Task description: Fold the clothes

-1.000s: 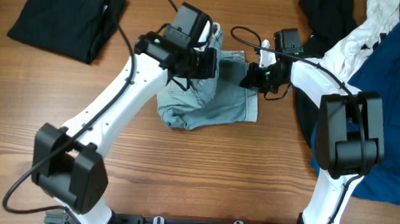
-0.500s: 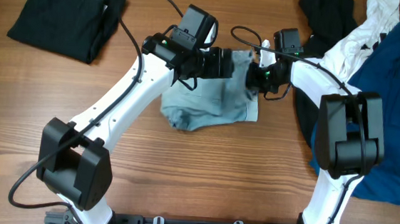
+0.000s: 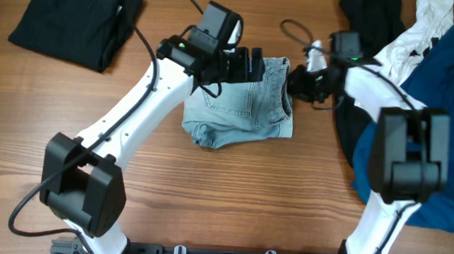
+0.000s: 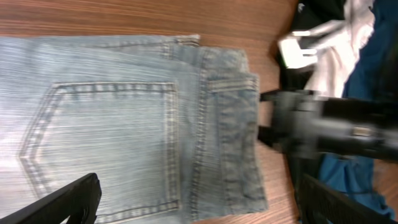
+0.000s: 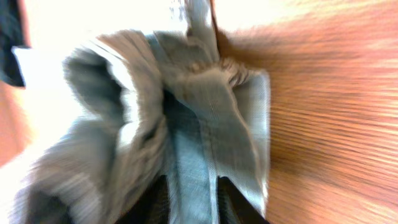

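The pale-blue denim shorts lie folded and flat mid-table, back pocket up and waistband to the right. My left gripper hovers over their far edge, open wide with nothing held. In the left wrist view its fingertips straddle the shorts. My right gripper is at the waistband's right end. In the right wrist view its jaws stand narrowly apart, with a fold of the shorts showing in the gap. The left wrist view also catches the right gripper beside the waistband.
A folded black garment lies at the far left. A heap of black, white and deep-blue clothes covers the right side under the right arm. Cables loop above both wrists.
My left gripper opened and let go of the shorts, which now lie spread flatter. My right gripper shifted right and its jaws parted a little.
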Robot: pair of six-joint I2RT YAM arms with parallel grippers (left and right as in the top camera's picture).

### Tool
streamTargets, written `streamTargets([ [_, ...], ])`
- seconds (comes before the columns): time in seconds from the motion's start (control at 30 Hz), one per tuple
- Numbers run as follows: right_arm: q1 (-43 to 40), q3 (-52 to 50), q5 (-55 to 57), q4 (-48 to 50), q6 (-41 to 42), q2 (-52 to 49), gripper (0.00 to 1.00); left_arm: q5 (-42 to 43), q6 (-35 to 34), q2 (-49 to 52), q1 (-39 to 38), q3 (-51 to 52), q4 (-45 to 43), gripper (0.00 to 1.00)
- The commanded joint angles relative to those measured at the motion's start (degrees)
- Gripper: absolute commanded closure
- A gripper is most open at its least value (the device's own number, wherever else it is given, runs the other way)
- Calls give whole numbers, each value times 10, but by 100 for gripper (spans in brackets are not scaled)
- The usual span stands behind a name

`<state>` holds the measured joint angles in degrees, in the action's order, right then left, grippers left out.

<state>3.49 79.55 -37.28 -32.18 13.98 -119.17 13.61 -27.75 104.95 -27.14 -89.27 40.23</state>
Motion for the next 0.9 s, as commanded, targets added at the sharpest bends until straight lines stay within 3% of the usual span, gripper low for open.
streamTargets([
  [0.0,-29,38,-37,-5,-3,86,59,3,1,0,18,-10,5,0],
  [0.2,-62,39,4,-27,-36,154,5,7,93,2,7,-9,9,0],
  [0.23,-69,39,18,-35,-42,161,1,12,127,4,-1,-9,13,0],
  [0.5,-118,38,30,-50,-50,166,0,5,355,50,-111,-9,36,0],
  [0.73,-147,38,30,-62,-50,166,0,-109,412,116,-212,-9,34,0],
  [0.87,-147,38,30,-65,-50,166,0,-194,411,150,-244,-9,24,0],
])
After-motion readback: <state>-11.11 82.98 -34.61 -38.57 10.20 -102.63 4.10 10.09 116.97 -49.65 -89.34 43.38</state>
